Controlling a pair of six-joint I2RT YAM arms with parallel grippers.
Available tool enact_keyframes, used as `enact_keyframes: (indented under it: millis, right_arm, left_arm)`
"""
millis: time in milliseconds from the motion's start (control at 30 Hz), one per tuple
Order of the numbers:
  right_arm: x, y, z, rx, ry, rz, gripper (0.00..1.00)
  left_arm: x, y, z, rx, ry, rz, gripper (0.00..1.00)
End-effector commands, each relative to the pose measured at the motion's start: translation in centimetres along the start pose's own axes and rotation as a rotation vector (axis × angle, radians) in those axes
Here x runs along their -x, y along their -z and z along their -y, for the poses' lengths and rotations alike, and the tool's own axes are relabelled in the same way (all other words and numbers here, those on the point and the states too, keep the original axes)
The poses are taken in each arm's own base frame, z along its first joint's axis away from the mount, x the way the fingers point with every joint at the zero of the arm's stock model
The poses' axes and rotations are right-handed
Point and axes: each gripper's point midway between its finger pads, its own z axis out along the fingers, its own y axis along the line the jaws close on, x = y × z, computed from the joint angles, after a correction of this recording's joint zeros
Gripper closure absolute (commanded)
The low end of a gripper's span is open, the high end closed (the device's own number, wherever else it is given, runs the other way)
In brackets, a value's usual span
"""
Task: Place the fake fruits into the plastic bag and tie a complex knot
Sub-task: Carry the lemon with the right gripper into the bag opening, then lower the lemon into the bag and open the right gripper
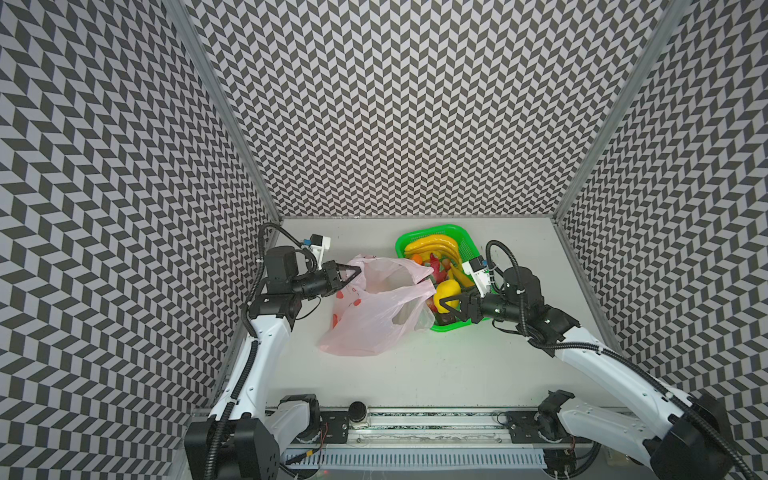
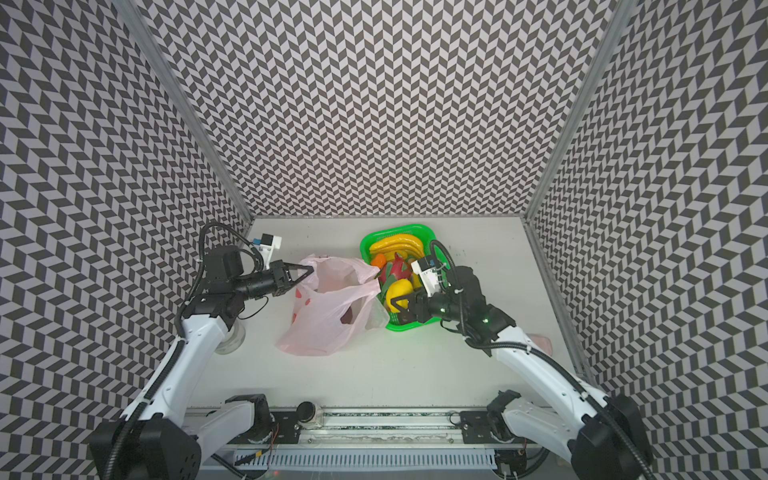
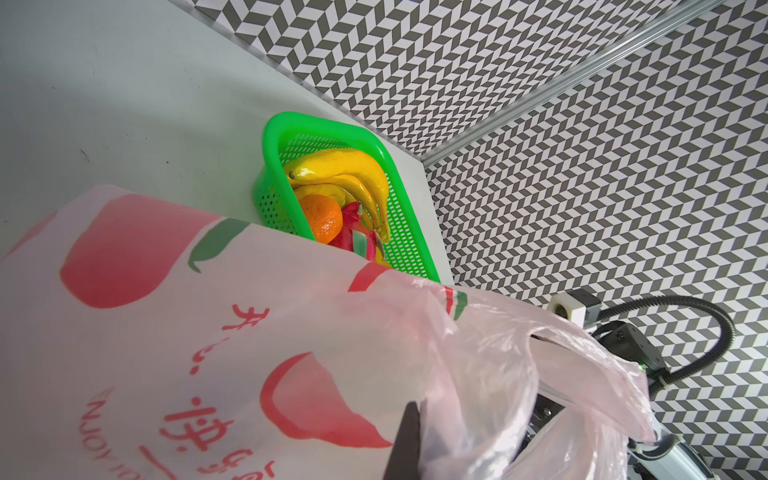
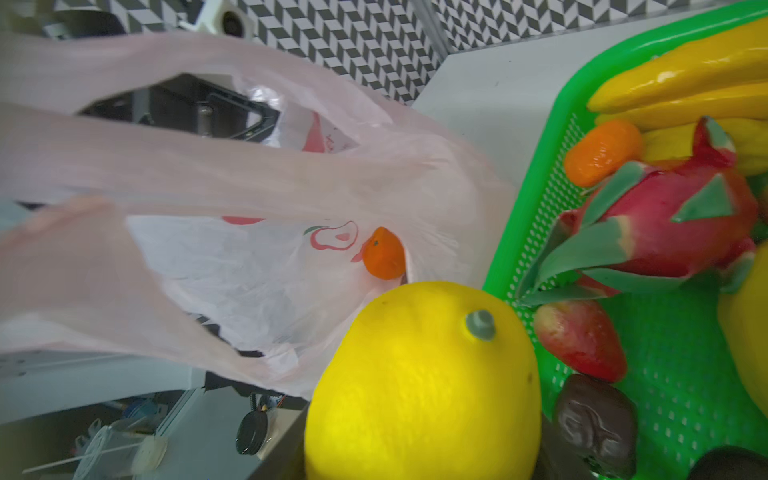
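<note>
Your left gripper (image 1: 352, 274) pinches the bag (image 1: 374, 328) rim. Your right gripper (image 1: 442, 311) clasps the lemon (image 1: 446, 289) at the basket (image 1: 419, 235) edge, beside the bag.

The lemon (image 4: 419, 382) runs off the edge of the right wrist view; the bag (image 4: 249, 174) is blurred there. In the left wrist view it covers part of the basket (image 3: 316, 122).

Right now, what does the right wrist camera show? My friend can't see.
A big yellow lemon fills the front, beside the open pink plastic bag with a small orange inside. A green basket holds bananas and a dragon fruit.
</note>
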Motion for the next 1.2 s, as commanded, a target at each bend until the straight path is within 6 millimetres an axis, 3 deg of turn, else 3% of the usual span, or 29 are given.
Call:
enact_keyframes:
  millis: [0,633,967,1167]
  right_arm:
    - [1.6,0.1,-3.2,0.1,0.087,0.085,0.42]
    - [1.9,-5.8,-8.3,0.222,0.161,0.061,0.42]
    - [2.3,-9.0,-8.1,0.213,0.144,0.051,0.41]
    - [0.5,-11.3,-8.2,0.244,0.128,-0.039,0.4]
  left_arm:
    - [0.3,0.2,0.3,-0.008,-0.028,0.007,1.0]
    - [-0.6,0.3,0.0,-0.01,-0.022,-0.003,1.0]
    - [-0.7,0.3,0.3,-0.018,-0.027,-0.005,1.0]
    - [-0.5,0.3,0.2,-0.017,-0.033,-0.007,1.0]
